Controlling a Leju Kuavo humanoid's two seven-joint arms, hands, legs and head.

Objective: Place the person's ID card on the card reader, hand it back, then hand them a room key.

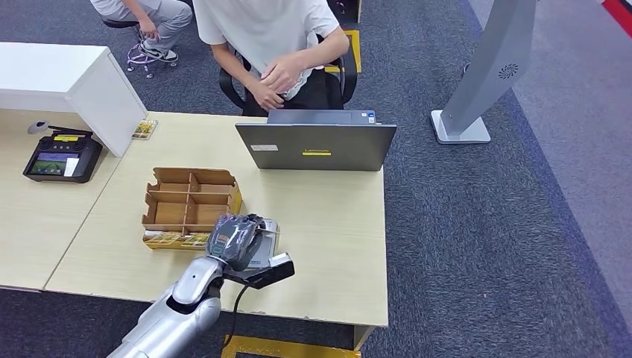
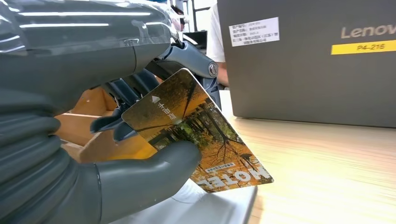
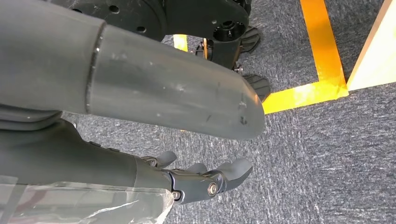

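Pale wooden counter [image 1: 335, 246] stands on grey carpet, with a seated person in a white shirt [image 1: 261, 30] behind a grey laptop [image 1: 317, 145]. Left robot hand [image 1: 235, 240] pinches an autumn-forest printed hotel key card [image 2: 196, 133] between thumb and fingers, just above a flat silver card reader [image 2: 215, 205], beside a brown cardboard divider tray [image 1: 190, 205]. Right robot hand [image 3: 205, 179] hangs over the carpet, fingers loosely spread, holding nothing.

Light wood table [image 1: 328, 246], dark blue-grey carpet [image 1: 477, 246], yellow floor tape [image 3: 322, 56].
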